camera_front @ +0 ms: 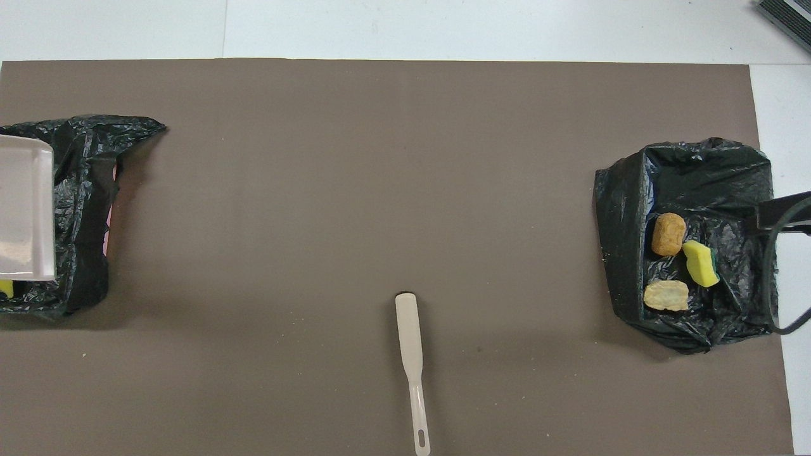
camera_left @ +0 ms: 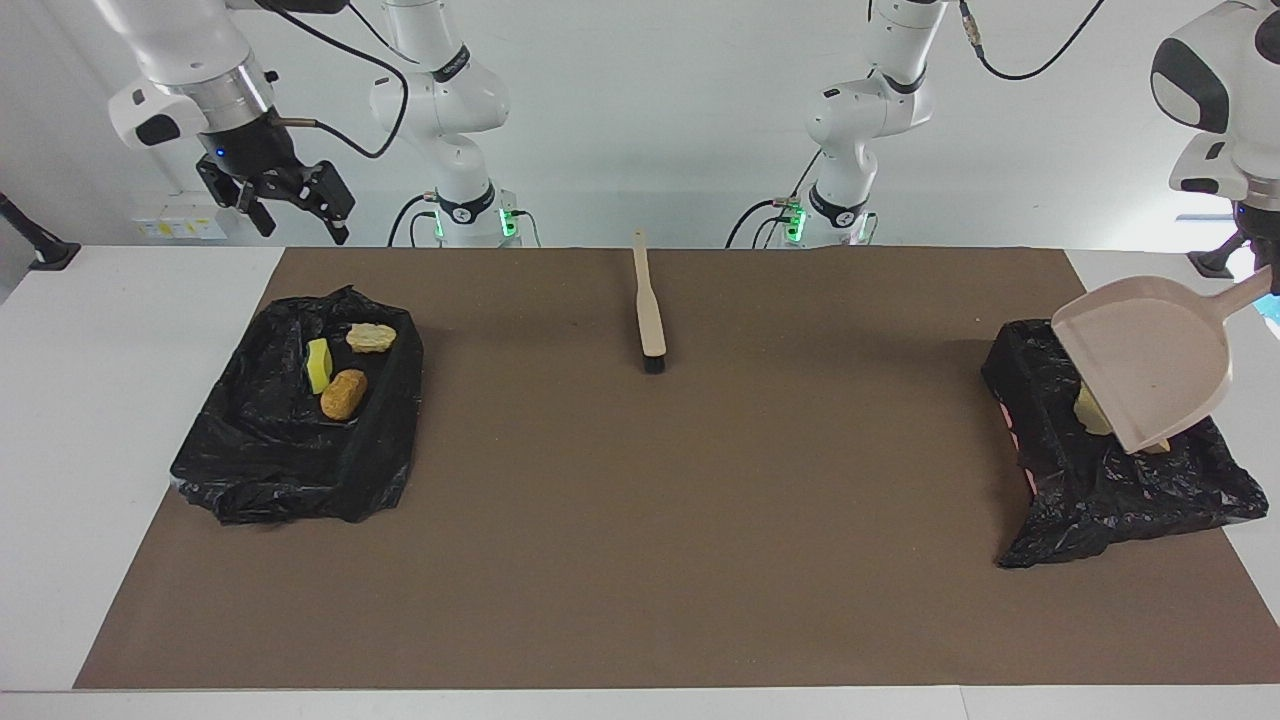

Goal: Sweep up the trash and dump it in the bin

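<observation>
The left gripper (camera_left: 1268, 285) grips the beige plastic dustpan (camera_left: 1145, 360), tilted over a black-bagged bin (camera_left: 1100, 480) at the counter's end; the right gripper (camera_left: 290, 205) hangs open.

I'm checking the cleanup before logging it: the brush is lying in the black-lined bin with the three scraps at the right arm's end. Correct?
Not quite. The facing view shows the brush lying on the brown mat mid-table, outside the black-lined bin.
</observation>
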### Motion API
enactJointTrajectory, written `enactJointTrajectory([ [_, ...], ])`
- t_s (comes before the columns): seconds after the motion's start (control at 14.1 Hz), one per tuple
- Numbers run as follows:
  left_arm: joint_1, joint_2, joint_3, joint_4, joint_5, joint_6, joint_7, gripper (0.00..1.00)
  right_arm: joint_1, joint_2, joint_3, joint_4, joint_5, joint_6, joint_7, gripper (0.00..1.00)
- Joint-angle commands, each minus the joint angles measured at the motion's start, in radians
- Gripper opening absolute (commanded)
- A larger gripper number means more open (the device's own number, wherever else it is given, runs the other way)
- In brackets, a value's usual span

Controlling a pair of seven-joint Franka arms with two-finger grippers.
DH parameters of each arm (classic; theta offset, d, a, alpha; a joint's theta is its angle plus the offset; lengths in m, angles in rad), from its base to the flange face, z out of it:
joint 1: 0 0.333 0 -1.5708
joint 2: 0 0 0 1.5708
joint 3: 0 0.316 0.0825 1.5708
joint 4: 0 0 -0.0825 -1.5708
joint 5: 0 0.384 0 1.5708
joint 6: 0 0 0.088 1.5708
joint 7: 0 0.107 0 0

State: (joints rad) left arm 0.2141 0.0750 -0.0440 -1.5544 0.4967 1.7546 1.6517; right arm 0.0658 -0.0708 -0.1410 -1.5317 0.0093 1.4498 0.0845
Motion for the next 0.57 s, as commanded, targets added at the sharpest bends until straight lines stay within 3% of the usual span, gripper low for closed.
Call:
enactJointTrajectory([
  [0.0,-0.025,-0.066,0.009,-0.106,-0.148,-0.009,-0.140,0.00,0.005,-0.046,0.014,-0.039,-0.022,-0.023,-0.032,1.00],
  [0.14,-0.074,-0.098,0.007,-0.177,-0.211,0.002,-0.333,0.00,0.006,-0.049,0.018,-0.044,-0.020,-0.014,-0.031,1.00],
  [0.5,-0.209,-0.090,0.006,-0.236,-0.328,0.025,-0.732,0.00,0.008,-0.081,0.020,-0.103,-0.074,0.041,-0.057,1.00],
])
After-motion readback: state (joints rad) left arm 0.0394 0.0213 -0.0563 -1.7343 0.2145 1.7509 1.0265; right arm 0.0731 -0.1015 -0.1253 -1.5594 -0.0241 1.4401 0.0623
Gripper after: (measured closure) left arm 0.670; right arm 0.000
